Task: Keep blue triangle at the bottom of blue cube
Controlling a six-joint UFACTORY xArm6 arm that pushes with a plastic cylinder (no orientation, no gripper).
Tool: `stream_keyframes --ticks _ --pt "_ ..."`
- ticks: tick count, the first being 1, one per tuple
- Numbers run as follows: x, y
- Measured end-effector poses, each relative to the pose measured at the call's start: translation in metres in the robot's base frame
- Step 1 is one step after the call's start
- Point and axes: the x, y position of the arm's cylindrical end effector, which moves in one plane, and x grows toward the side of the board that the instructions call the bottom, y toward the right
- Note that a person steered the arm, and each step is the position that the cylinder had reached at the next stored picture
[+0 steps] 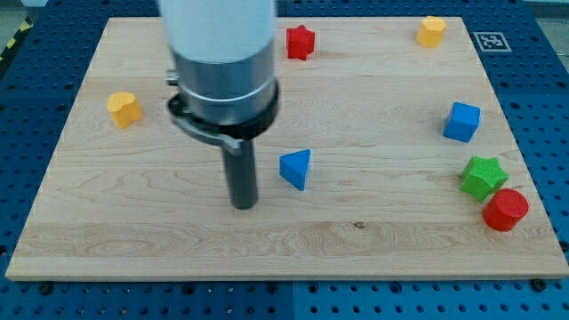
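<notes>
Wooden board on a blue pegboard table, fiducial marker at the board's top right corner. The arm's big grey cylinder comes down from the view's top, left of centre, and ends in a dark rod; my tip sits on the board just left of the blue triangle, small gap showing between them, not touching as far as I can tell. No jaws here, just a plain rod, so nothing is gripped or held. Blue triangle lies around the board's middle, slightly toward the bottom, pointed edge facing up-right. Blue cube is well apart from it, far over on the view's right side and a bit higher up, so the triangle is left of and only slightly lower than the cube, not under it. Green star sits below the blue cube near the right edge, red cylinder just below-right of the green star, the two touching or nearly so. Red star at the top edge, just right of the arm body. Yellow block, roughly hexagonal, in the top right. Another yellow block at the left side, shape hard to make out, left of the arm
</notes>
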Motion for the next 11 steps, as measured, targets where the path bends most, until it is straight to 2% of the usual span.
stream_keyframes --ticks 1,2,3,4,5,6,8,9,11 --pt "-0.026 0.020" --pt "-0.061 0.099" --pt "-0.060 0.173" --pt "-0.044 0.142" --pt "-0.006 0.116" --pt "0.002 0.130" --pt "-0.039 0.200" --pt "-0.039 0.237" --pt "-0.040 0.256"
